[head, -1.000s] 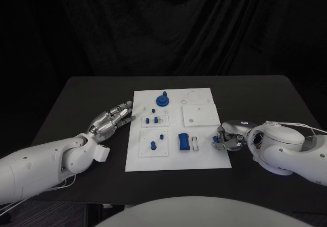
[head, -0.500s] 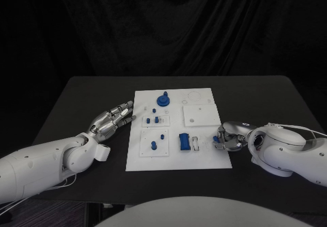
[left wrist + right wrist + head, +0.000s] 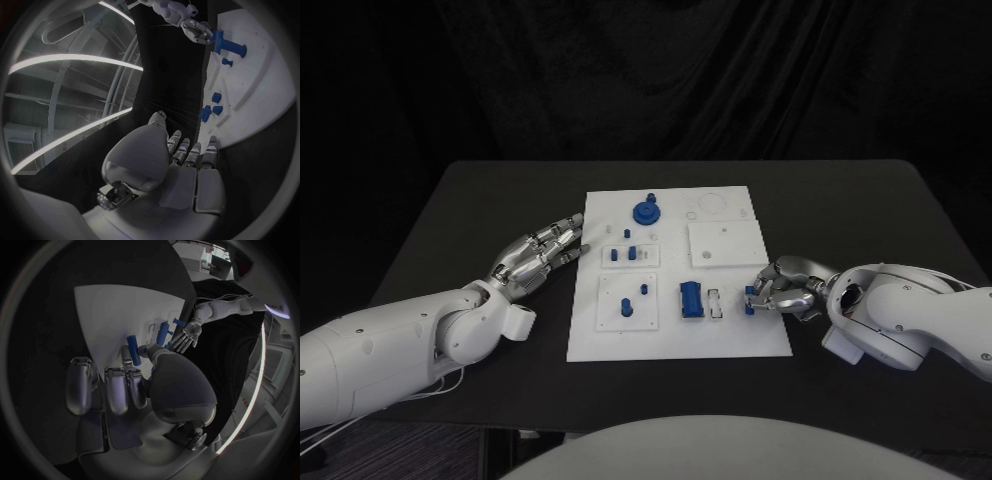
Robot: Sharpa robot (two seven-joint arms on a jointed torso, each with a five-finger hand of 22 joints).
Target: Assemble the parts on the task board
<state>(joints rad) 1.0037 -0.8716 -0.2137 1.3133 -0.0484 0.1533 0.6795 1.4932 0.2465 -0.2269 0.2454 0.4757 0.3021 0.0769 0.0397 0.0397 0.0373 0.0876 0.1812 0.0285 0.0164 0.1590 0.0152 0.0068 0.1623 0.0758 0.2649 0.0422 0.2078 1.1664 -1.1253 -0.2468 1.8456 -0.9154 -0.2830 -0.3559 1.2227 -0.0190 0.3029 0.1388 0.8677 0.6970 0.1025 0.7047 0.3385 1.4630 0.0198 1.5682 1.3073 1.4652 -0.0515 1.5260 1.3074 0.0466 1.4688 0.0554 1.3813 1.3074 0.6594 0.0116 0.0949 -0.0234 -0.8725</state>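
The white task board (image 3: pixel 733 335) lies in the middle of the black table. On it are a round blue part (image 3: pixel 646 212), small blue pegs (image 3: pixel 627 254) and a tall blue block (image 3: pixel 689 300). My right hand (image 3: pixel 783 292) is at the board's right edge and pinches a small blue part (image 3: pixel 751 299) just right of the narrow slot (image 3: pixel 715 303) beside the block. In the right wrist view that part (image 3: pixel 132 348) sits between the fingertips and thumb. My left hand (image 3: pixel 538 255) hovers open, tilted downward, at the board's left edge, holding nothing.
A raised white square plate (image 3: pixel 724 243) and a ring outline (image 3: pixel 711 206) occupy the board's far right part. The left wrist view shows the board (image 3: pixel 262 95) ahead of the left hand (image 3: pixel 187 160), with the right hand (image 3: pixel 187 22) beyond it.
My right hand has shifted slightly left and nearer with the blue part, closer to the slot, and its forearm has turned. The left hand has stayed put.
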